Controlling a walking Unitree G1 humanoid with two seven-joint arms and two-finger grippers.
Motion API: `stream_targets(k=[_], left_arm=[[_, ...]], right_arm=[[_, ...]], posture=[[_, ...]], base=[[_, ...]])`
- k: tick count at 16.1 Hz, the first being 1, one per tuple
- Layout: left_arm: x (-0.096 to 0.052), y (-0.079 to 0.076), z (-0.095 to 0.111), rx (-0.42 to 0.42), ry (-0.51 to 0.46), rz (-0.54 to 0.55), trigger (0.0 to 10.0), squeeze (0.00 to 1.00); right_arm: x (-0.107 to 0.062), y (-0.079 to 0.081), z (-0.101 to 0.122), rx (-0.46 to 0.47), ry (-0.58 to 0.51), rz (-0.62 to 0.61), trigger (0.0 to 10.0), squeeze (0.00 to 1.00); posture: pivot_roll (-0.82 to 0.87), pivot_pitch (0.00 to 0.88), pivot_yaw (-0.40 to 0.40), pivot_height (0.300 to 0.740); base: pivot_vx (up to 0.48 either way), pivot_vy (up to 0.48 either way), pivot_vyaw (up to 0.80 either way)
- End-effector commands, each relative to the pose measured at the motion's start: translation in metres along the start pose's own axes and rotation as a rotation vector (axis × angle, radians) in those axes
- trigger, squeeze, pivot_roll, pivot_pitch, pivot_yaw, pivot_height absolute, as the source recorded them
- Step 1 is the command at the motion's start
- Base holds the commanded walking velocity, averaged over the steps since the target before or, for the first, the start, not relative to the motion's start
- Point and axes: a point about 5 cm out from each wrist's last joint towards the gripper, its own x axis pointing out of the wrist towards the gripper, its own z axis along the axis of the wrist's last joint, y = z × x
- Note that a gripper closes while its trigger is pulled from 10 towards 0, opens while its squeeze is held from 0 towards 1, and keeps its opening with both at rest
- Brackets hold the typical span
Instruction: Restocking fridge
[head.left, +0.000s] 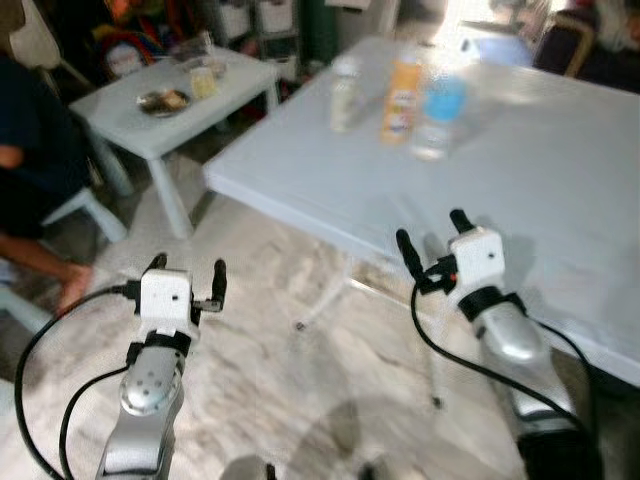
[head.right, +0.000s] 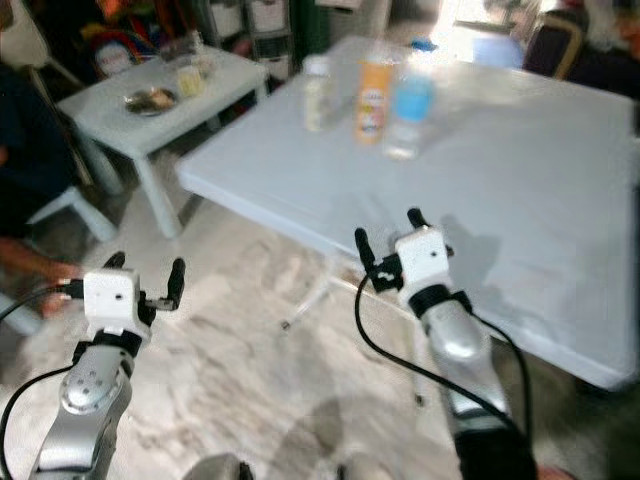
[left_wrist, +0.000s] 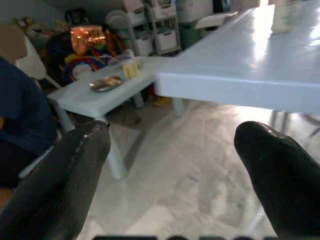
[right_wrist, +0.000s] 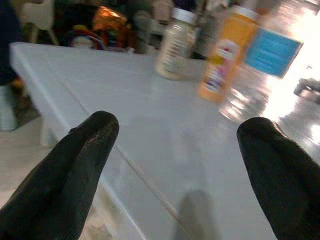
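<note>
Marble-patterned floor (head.left: 250, 370) runs under a large pale blue table (head.left: 560, 180), where a cream white-capped bottle (head.left: 343, 95), an orange juice bottle (head.left: 402, 100) and a clear blue-labelled water bottle (head.left: 438, 112) stand together toward my 12 o'clock. I see my right gripper (head.left: 432, 232) released at the table's near edge, at 6 o'clock from the bottles and well apart. My left gripper (head.left: 188, 268) hangs unclenched over the floor at 7 o'clock, with a small white side table (head.left: 170, 125) at 10 o'clock.

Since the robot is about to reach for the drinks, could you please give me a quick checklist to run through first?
1. Right gripper open and empty: ok.
2. Left gripper open, over the floor: ok.
3. Orange bottle, pale bottle and blue-labelled bottle upright on the table: ok.
4. Right gripper at the bottles: not ok, it hovers at the near edge.
5. Caps sealed: cannot tell, blurred.
6. Person at the robot's left, apart from the arms: ok.
</note>
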Motion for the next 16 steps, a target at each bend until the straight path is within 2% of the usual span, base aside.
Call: stream_targets(k=[1, 3, 4, 5, 7, 8, 10, 11, 13, 16], left_arm=[[0.000, 0.007, 0.003, 0.029, -0.004, 0.004, 10.0, 0.00], [-0.004, 0.007, 0.001, 0.029, 0.011, 0.010, 10.0, 0.00], [-0.008, 0.009, -0.003, 0.024, 0.031, 0.034, 10.0, 0.00], [-0.012, 0.010, -0.006, 0.020, 0.043, 0.051, 10.0, 0.00], [-0.022, 0.011, -0.015, -0.008, 0.091, 0.082, 10.0, 0.00], [-0.022, 0.010, -0.015, -0.003, 0.090, 0.076, 10.0, 0.00], [-0.016, 0.013, -0.012, -0.007, 0.079, 0.097, 10.0, 0.00], [-0.012, 0.015, -0.010, -0.008, 0.068, 0.105, 10.0, 0.00], [-0.006, 0.014, -0.008, -0.012, 0.056, 0.098, 10.0, 0.00], [0.001, 0.001, 0.000, -0.058, 0.006, 0.032, 10.0, 0.00]], right_arm=[[0.002, 0.007, 0.013, 0.003, -0.023, 0.085, 10.0, 0.00], [-0.005, 0.011, 0.012, 0.024, -0.006, 0.099, 10.0, 0.00], [-0.006, 0.017, 0.006, 0.047, 0.020, 0.068, 10.0, 0.00], [-0.005, 0.020, 0.004, 0.046, 0.021, 0.021, 10.0, 0.00], [-0.002, 0.027, -0.001, 0.077, 0.034, -0.175, 10.0, 0.00], [-0.002, 0.026, -0.001, 0.031, 0.034, -0.220, 10.0, 0.00], [-0.008, 0.015, -0.005, 0.105, 0.051, -0.363, 10.0, 0.00], [-0.013, 0.003, -0.007, 0.066, 0.049, -0.391, 10.0, 0.00], [-0.025, -0.007, -0.018, 0.122, 0.096, -0.382, 10.0, 0.00], [-0.013, -0.005, -0.011, 0.108, 0.062, -0.353, 10.0, 0.00]], posture=[[-0.05, 0.115, 0.031, 0.740], [-0.04, 0.116, 0.032, 0.740], [-0.04, 0.111, 0.031, 0.740], [-0.04, 0.104, 0.034, 0.740], [-0.03, 0.086, 0.035, 0.740], [-0.03, 0.083, 0.034, 0.740], [-0.04, 0.094, 0.033, 0.740], [-0.05, 0.098, 0.035, 0.740], [-0.07, 0.098, 0.032, 0.740], [-0.08, 0.108, 0.025, 0.740]], base=[[0.371, 0.304, 0.00], [0.356, 0.152, 0.00], [0.000, 0.000, 0.00], [0.000, 0.000, 0.00], [0.000, 0.000, 0.00], [0.000, 0.000, 0.00], [0.000, 0.000, 0.00], [0.000, 0.000, 0.00], [0.000, 0.000, 0.00], [0.106, 0.000, 0.00]])
